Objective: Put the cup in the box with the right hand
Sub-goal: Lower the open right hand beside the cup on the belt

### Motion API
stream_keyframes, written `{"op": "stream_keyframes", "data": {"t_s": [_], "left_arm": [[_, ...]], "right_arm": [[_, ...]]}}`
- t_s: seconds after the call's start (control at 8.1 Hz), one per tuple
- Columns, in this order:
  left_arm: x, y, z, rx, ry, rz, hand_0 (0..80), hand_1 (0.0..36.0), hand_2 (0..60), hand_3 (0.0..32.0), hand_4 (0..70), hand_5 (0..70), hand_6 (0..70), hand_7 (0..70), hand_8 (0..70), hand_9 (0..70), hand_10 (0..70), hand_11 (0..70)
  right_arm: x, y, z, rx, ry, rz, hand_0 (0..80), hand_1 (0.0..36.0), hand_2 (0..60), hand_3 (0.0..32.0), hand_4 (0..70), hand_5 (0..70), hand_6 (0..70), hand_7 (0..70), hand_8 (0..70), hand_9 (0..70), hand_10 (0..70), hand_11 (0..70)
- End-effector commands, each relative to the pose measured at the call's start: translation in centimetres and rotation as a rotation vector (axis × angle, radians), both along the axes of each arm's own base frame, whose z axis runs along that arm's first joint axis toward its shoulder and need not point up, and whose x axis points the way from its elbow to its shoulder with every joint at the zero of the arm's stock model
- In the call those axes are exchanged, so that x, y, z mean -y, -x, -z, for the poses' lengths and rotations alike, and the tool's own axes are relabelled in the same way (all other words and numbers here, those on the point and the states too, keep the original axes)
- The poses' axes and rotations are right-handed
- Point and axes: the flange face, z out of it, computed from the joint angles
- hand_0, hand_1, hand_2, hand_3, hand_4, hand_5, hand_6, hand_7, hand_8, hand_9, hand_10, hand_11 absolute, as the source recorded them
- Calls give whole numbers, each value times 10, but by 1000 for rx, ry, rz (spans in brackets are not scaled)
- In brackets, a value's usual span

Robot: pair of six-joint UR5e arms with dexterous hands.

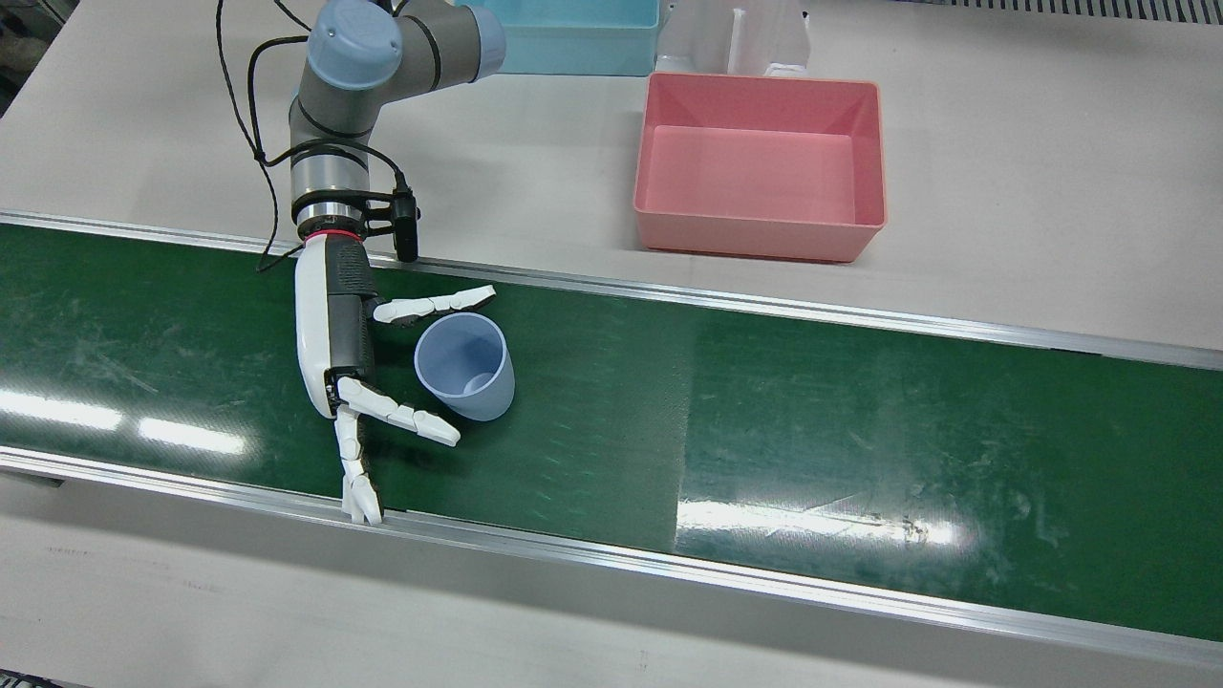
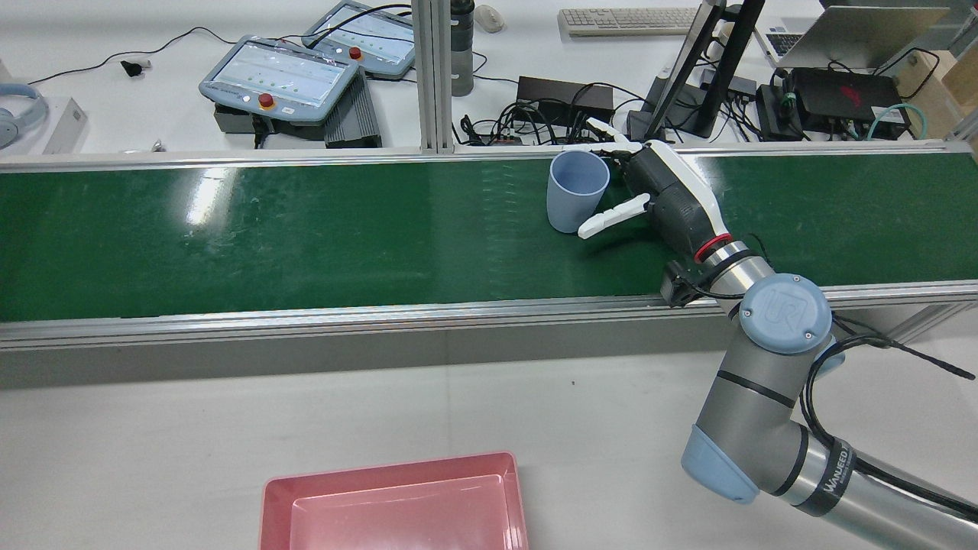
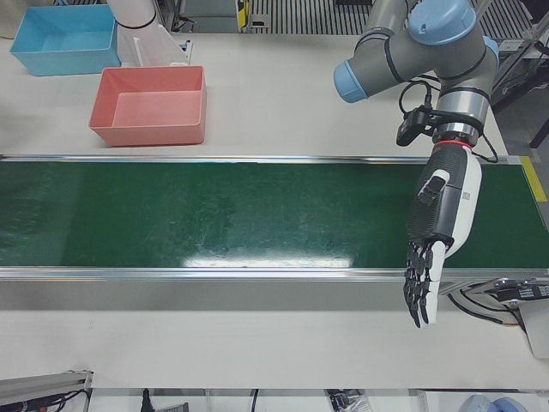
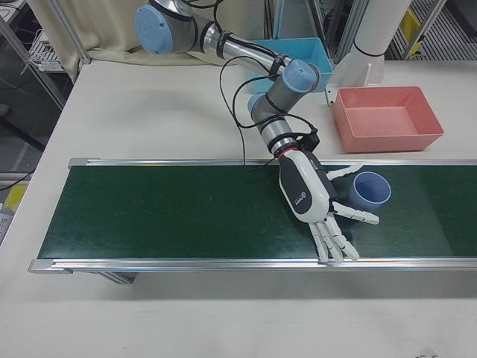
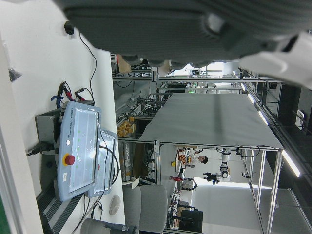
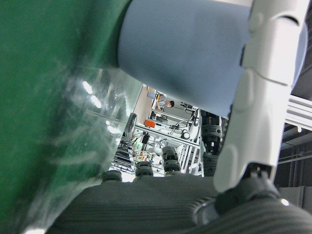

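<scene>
A pale blue cup stands upright on the green belt. My right hand lies low on the belt right beside it. The hand is open, with the thumb along one side of the cup and a finger along the other, not closed on it. The right hand view shows the cup's wall very near the palm. The pink box sits empty on the table behind the belt. My left hand hangs open over the far end of the belt.
A light blue bin stands behind the pink box, next to a white pedestal. Aluminium rails edge the belt. Beyond the belt, teach pendants and cables lie on the operators' desk.
</scene>
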Motion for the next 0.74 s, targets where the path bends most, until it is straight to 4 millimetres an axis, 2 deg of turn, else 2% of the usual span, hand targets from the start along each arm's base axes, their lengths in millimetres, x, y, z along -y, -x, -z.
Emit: {"op": "stream_keyframes", "data": {"t_s": [0.0, 0.12, 0.25, 0.37, 0.49, 0.62], "left_arm": [[0, 0, 0, 0, 0, 0, 0, 0, 0, 0, 0, 0, 0, 0, 0, 0, 0, 0], [0, 0, 0, 0, 0, 0, 0, 0, 0, 0, 0, 0, 0, 0, 0, 0, 0, 0], [0, 0, 0, 0, 0, 0, 0, 0, 0, 0, 0, 0, 0, 0, 0, 0, 0, 0], [0, 0, 0, 0, 0, 0, 0, 0, 0, 0, 0, 0, 0, 0, 0, 0, 0, 0], [0, 0, 0, 0, 0, 0, 0, 0, 0, 0, 0, 0, 0, 0, 0, 0, 0, 0], [0, 0, 0, 0, 0, 0, 0, 0, 0, 0, 0, 0, 0, 0, 0, 0, 0, 0]], "right_arm": [[0, 1, 1, 3, -1, 1, 621, 127, 0, 0, 267, 55, 48, 131, 19, 59, 0, 20], [-1, 1, 0, 4, 0, 1, 621, 127, 0, 0, 263, 56, 49, 132, 21, 61, 1, 20], [-1, 2, 0, 8, -1, 2, 634, 112, 0, 0, 282, 56, 49, 131, 20, 60, 0, 19], [-1, 2, 2, 12, -5, 3, 629, 136, 0, 0, 238, 60, 52, 142, 24, 67, 1, 22], [-1, 3, 1, 11, -4, 5, 652, 154, 0, 0, 210, 69, 63, 190, 39, 93, 13, 43], [-2, 4, 1, 13, -5, 5, 641, 254, 131, 0, 217, 94, 102, 339, 103, 200, 54, 107]]}}
